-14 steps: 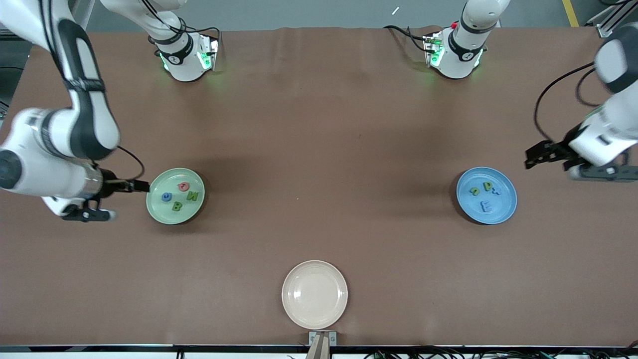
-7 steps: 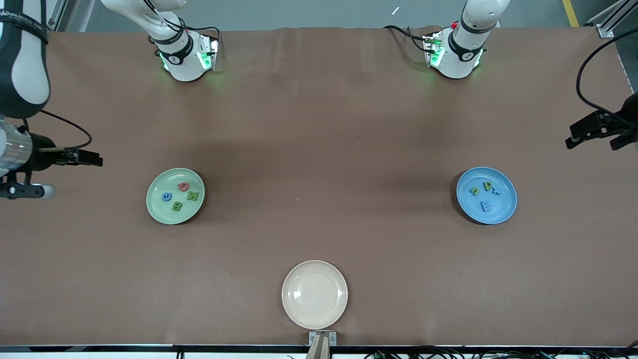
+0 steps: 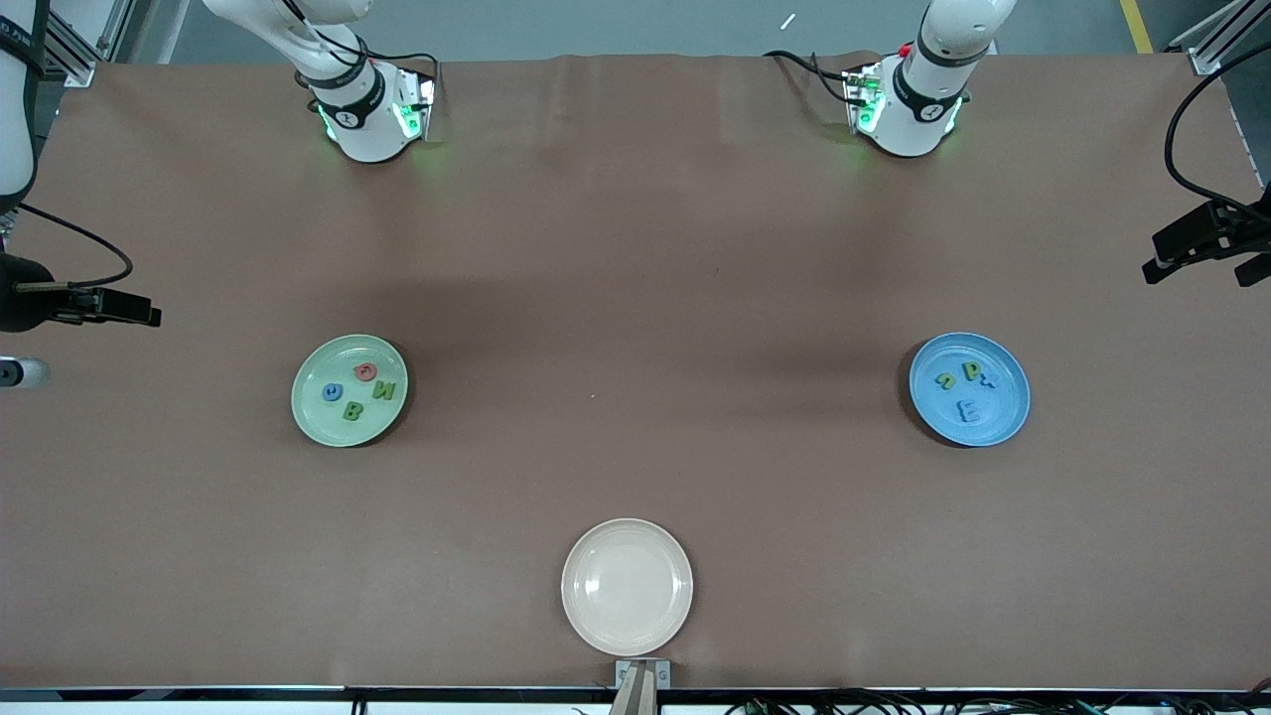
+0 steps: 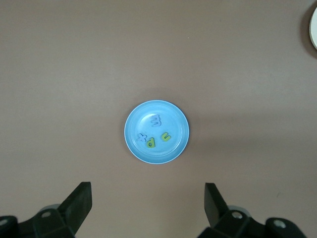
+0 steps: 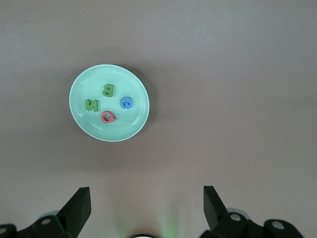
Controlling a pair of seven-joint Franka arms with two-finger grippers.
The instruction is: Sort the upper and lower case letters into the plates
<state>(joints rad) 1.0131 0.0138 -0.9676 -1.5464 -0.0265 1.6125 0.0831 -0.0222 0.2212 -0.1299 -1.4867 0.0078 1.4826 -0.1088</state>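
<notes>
We see a broad table (image 3: pixel 635 248) covered in matte brown cloth. On it rest a round pale mint green plate (image 3: pixel 316 422) toward the right arm's end, a round medium blue plate (image 3: pixel 998 422) toward the left arm's end, and a round cream-beige plate (image 3: pixel 627 586) nearest the front camera.

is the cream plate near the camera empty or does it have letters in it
Empty: the round cream-beige plate shows only bare surface. The small toy letters lie in the mint green plate and the blue plate.

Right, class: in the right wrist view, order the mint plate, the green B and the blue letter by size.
1. mint plate, by far the largest
2. green B and blue letter: too alike to rank
</notes>
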